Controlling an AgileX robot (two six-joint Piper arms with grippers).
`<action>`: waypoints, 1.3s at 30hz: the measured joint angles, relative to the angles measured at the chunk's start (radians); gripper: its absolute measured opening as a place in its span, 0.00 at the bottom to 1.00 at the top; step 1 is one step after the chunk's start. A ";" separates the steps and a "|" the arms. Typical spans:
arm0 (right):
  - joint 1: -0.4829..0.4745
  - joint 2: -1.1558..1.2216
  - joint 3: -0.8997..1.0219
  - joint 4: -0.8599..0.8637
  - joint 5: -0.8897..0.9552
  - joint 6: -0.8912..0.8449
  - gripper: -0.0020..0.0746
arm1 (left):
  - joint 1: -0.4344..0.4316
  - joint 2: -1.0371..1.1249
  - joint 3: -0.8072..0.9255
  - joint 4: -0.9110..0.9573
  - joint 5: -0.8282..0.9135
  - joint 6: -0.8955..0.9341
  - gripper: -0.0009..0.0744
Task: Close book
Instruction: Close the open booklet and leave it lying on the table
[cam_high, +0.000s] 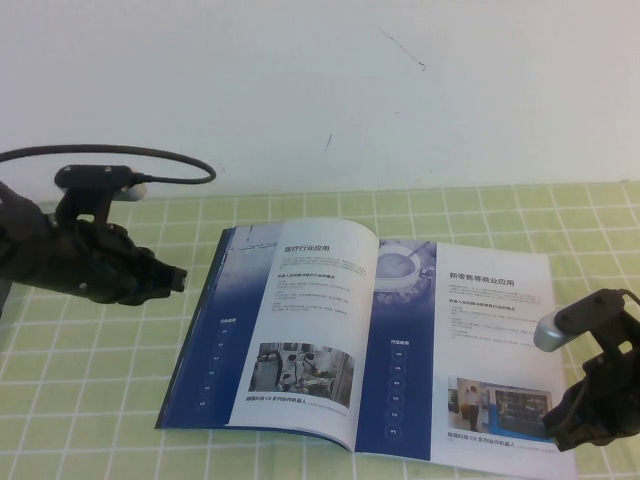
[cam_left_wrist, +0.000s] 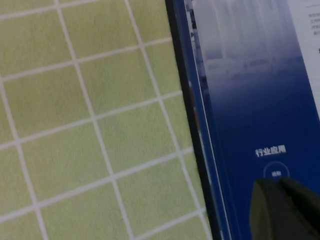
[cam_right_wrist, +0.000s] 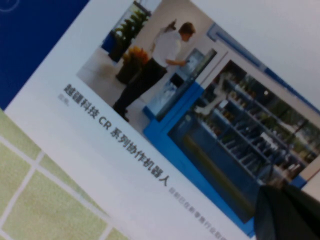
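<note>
Green cloth (cam_high: 90, 400), book (cam_high: 320, 290) lying open; left gripper (cam_high: 172, 279) pinched closed beside its left edge, right gripper (cam_high: 565, 432) closed too, at its near-right corner.

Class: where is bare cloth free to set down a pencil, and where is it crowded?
Free: the cloth strip between book and wall; the near-left patch bordered by the left gripper and the book's left edge. Crowded: the book's near-right corner, at the right gripper.
</note>
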 joint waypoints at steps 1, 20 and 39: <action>0.000 0.000 0.000 0.000 0.000 0.000 0.02 | -0.017 0.009 0.000 0.019 -0.025 -0.003 0.01; 0.000 0.001 0.000 0.000 0.008 0.002 0.02 | -0.166 0.230 -0.006 0.417 -0.309 -0.296 0.01; 0.000 0.002 -0.002 0.000 0.012 0.004 0.02 | -0.166 0.238 -0.168 0.747 -0.031 -0.735 0.01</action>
